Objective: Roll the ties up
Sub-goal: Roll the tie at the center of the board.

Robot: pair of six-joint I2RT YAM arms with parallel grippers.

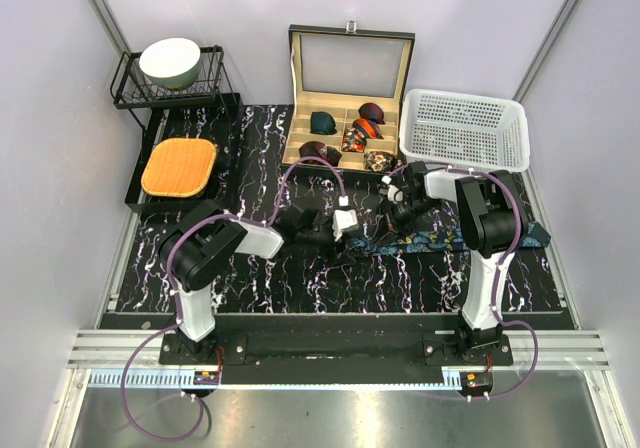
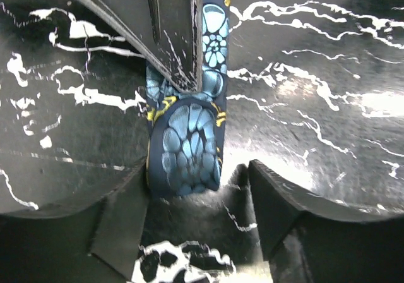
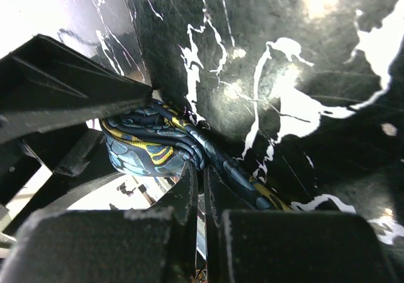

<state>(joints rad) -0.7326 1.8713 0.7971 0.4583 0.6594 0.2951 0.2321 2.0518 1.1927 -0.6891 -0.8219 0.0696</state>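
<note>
The navy tie with teal-and-gold pattern [image 1: 470, 238] lies as a long strip across the marbled mat, its left end rolled into a small coil [image 2: 186, 147]. My right gripper [image 3: 203, 175] is shut on the tie right beside the coil [image 3: 142, 144]; it also shows in the top view [image 1: 398, 208]. My left gripper [image 2: 202, 191] is open, its fingers [image 2: 278, 207] on either side of the coil and close to it; in the top view it sits left of the right gripper [image 1: 340, 230]. Coiled green [image 1: 323, 122], maroon [image 1: 372, 111] and red-orange [image 1: 366, 128] ties sit in the box.
An open wooden box [image 1: 350, 63] stands at the back centre. A white plastic basket [image 1: 462, 128] is to its right. A black wire rack with a bowl [image 1: 170, 63] and an orange woven pad [image 1: 179, 165] stand at the back left.
</note>
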